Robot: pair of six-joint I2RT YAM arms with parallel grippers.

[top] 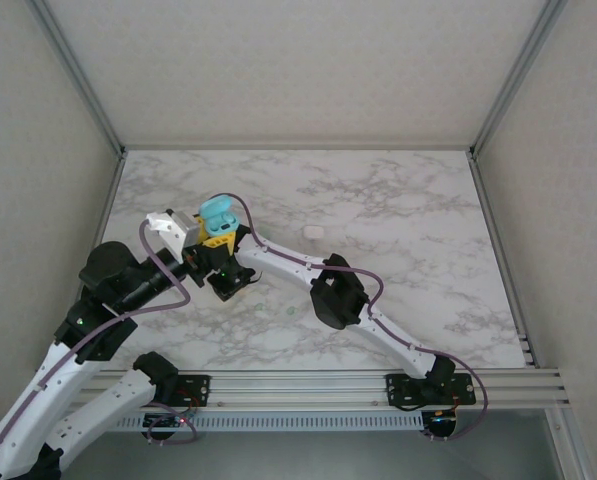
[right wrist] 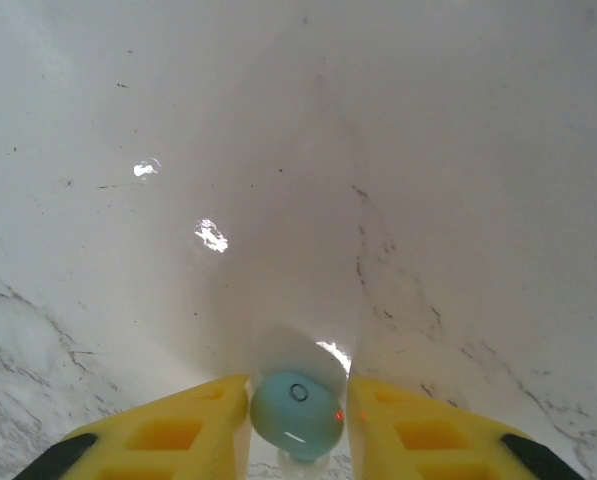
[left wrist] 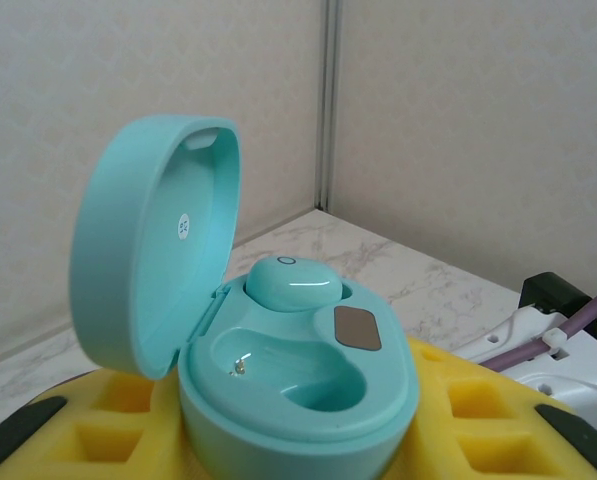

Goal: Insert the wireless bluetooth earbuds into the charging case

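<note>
Your left gripper clamps its yellow fingers on both sides of the open teal charging case, whose lid is tilted up. One teal earbud sits in the far socket and the near socket is empty. Your right gripper, just beside the left and close to the marble table, pinches a second teal earbud between nearly closed fingertips. A small white object lies on the table, well apart.
</note>
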